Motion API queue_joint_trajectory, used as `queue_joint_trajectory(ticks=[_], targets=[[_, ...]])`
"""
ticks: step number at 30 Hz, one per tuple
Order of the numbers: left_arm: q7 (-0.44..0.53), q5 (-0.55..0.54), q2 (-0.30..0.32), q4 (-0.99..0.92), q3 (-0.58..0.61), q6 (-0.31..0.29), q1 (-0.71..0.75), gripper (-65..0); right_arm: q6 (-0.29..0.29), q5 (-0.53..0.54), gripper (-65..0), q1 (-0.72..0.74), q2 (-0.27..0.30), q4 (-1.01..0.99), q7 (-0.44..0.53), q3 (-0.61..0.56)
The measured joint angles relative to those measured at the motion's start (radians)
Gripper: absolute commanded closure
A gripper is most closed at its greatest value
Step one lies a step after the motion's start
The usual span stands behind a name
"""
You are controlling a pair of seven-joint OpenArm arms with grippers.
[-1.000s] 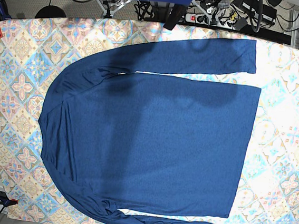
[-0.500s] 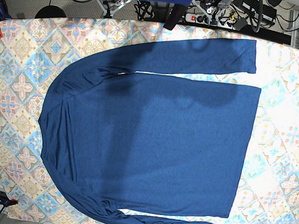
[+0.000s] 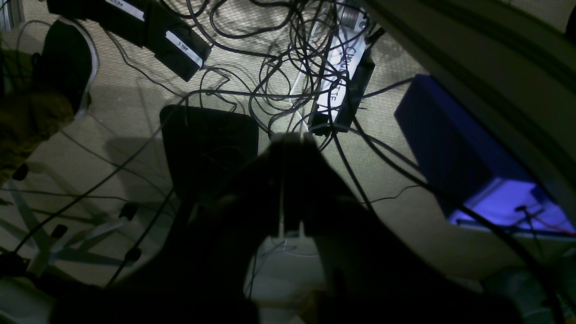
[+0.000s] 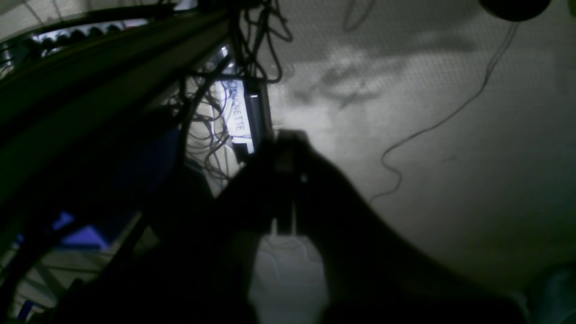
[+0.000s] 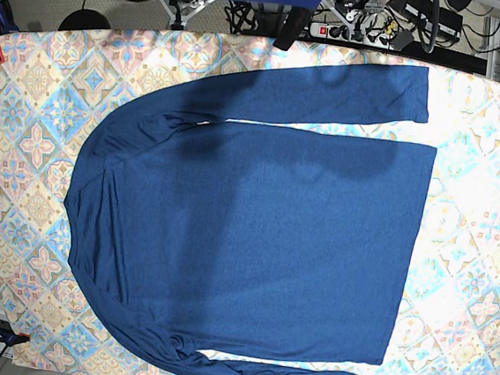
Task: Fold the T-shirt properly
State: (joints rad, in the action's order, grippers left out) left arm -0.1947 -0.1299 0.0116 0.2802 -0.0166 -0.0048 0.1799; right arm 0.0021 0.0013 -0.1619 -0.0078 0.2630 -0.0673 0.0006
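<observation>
We see the navy T-shirt (image 5: 254, 232) flat, unfolded on the tiled tablecloth (image 5: 34, 131); both sleeves straight. The left gripper (image 3: 290, 189) and right gripper (image 4: 285, 180) are closed, holding nothing.

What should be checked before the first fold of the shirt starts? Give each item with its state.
1. T-shirt spread flat on the tablecloth: ok.
2. Both sleeves laid out, unfolded, along the body: ok.
3. Small wrinkles near both armpits: not ok.
4. Left gripper shut and holding nothing, aimed at floor cables, off the table: ok.
5. Right gripper shut and holding nothing, also off the table: ok.
6. Lower sleeve lying fully on the tablecloth: cannot tell, it runs along the frame's bottom edge.
</observation>
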Motion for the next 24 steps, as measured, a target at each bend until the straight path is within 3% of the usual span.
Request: queue_joint_trajectory(ticks=[10, 14, 20, 24], targets=[[0.055, 0.002, 0.067, 0.117, 0.0, 0.001, 0.154, 0.0, -0.007, -0.001, 0.0, -0.117, 0.074, 0.01, 0.004, -0.001], [0.064, 0.003, 0.088, 0.2, 0.001, -0.003, 0.207, 0.0, 0.011, -0.002, 0.0, -0.214, 0.084, 0.13, -0.006, -0.065], [0.052, -0.002, 0.112, 0.349, 0.001, 0.0, 0.323, 0.0, -0.007, 0.0, 0.0, -0.306, 0.163, 0.307, 0.002, -0.105], [0.051, 0.0, 0.122, 0.465, 0.002, -0.002, 0.391, 0.0, 0.01, 0.002, 0.0, -0.353, 0.156, 0.396, 0.002, -0.087]])
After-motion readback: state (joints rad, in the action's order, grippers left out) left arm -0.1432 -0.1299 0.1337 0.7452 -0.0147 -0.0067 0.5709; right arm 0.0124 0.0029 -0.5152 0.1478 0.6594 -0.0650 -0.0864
